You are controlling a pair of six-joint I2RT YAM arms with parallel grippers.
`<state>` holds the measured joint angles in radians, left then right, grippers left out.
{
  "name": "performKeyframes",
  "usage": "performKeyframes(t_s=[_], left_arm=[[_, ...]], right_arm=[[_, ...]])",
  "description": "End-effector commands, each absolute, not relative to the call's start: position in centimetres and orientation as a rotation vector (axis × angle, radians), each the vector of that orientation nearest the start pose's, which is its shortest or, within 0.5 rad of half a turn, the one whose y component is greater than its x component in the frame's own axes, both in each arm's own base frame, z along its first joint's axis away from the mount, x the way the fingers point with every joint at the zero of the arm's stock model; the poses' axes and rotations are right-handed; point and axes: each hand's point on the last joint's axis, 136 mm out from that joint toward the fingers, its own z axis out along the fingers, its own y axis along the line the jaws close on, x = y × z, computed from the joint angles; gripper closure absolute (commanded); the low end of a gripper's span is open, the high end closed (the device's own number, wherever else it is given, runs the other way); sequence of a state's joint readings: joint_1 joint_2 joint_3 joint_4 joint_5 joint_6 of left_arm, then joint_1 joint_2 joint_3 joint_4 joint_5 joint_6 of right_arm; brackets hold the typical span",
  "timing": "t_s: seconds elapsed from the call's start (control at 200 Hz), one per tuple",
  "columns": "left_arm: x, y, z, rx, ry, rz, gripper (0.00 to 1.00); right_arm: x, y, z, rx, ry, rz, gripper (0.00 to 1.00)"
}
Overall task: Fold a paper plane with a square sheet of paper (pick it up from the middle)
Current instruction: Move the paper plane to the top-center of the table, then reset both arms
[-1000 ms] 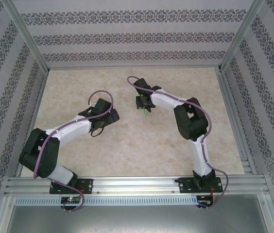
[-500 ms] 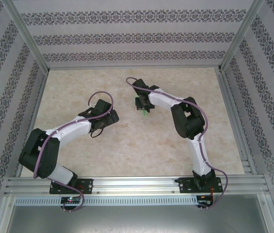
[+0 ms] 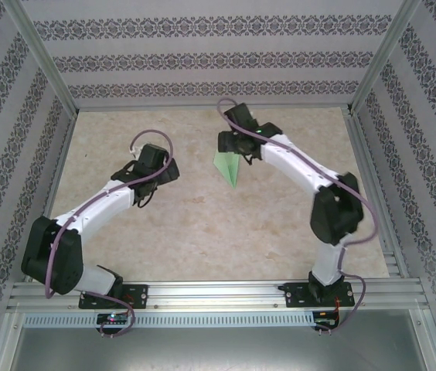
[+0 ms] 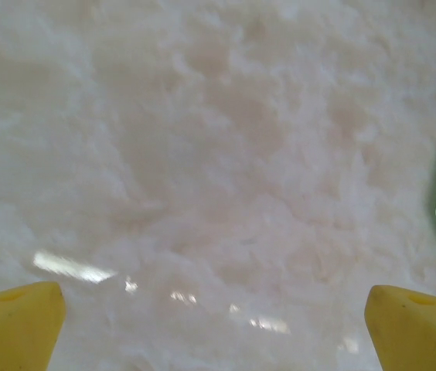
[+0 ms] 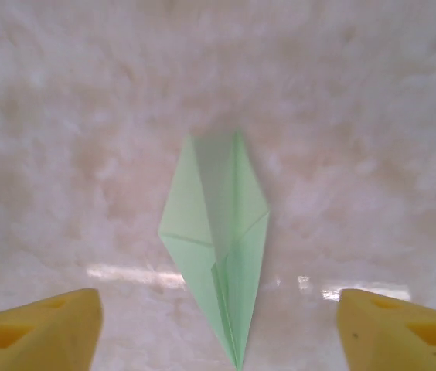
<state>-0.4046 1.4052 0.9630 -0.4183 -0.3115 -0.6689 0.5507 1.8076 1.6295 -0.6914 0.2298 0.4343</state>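
Right wrist: paper plane (image 5: 222,247) pale-green, pointed, creased.

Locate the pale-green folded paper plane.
From above, the pale-green paper plane lies free on the table, just right of centre, below the open right gripper.
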Motion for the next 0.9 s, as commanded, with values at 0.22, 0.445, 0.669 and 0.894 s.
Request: performKeyframes(t_s=[0.22,0.445,0.669,0.894], left_arm=[[35.8,1.7,19.2,-0.56,2.067,0.275,0.0],[34.9,4.7,17.8,-0.476,1.934,0.377,0.0],[36.4,4.1,14.5,-0.289,1.913,0.252,0.0],[38.1,1.5,14.2,-0.108,1.823,0.058,0.0]], right_arm=[[40.9,4.2,25.4,0.309,2.061,-0.252,0.02],[37.6,-4.8,19.8,0.495,1.964,-0.412,0.02],[38.7,-5.7,14.4,0.422,1.982,-0.437,0.02],[40.7,-3.2,13.6,0.202,1.942,-0.328,0.02]])
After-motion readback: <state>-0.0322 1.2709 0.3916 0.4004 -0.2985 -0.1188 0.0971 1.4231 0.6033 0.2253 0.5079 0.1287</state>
